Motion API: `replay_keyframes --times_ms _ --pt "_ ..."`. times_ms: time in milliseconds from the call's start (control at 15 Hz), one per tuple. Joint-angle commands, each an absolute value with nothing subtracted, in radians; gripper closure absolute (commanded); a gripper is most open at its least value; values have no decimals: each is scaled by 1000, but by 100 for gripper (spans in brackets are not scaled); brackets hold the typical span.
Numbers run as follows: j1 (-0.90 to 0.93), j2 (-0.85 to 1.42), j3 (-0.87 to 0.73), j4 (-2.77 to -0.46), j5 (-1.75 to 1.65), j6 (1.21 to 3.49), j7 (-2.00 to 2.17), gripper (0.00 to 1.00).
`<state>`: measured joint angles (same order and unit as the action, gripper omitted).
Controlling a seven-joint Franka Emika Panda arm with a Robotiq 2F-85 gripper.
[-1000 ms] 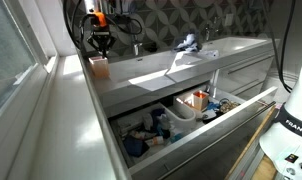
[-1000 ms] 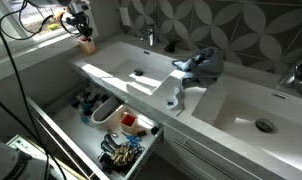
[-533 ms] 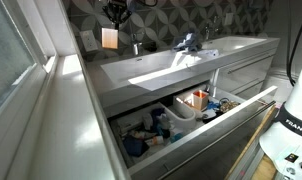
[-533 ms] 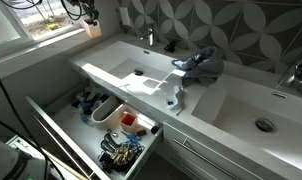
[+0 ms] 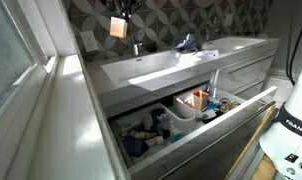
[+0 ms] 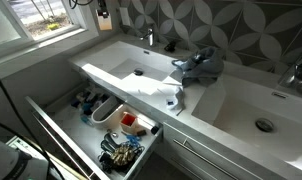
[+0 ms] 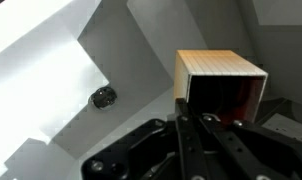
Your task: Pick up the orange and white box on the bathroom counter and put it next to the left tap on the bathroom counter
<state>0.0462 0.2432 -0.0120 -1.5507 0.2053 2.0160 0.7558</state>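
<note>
My gripper (image 5: 123, 10) is shut on the orange and white box (image 5: 118, 27) and holds it high in the air above the back end of the bathroom counter (image 5: 141, 78). The box hangs above and slightly beside the left tap (image 5: 137, 47). In an exterior view the gripper (image 6: 99, 9) is at the top edge, with the tap (image 6: 147, 37) below it and to the right. In the wrist view the box (image 7: 219, 78) sits between my fingers (image 7: 191, 122), over the basin with its drain (image 7: 103, 97).
A blue cloth (image 6: 199, 65) lies on the counter between the basins. A white object (image 6: 172, 96) rests at the front edge. The drawer (image 6: 101, 125) below stands open, full of clutter. The second tap (image 6: 295, 72) is at the far end.
The gripper has lifted the box off the counter's corner and carried it upward and toward the left tap.
</note>
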Motion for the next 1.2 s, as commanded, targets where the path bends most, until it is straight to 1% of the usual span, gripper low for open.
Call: replay_keyframes --times_ms 0,400,467,667,1133 --pt "47 251 -12 -1540 203 2014 764 97" --pt "47 256 -13 -1539 203 2012 758 97" --pt "59 267 -18 -1544 194 2087 818 99" --pt "88 340 -34 -1471 138 2173 1010 99" --pt "176 524 -98 -1287 -54 2164 1484 99"
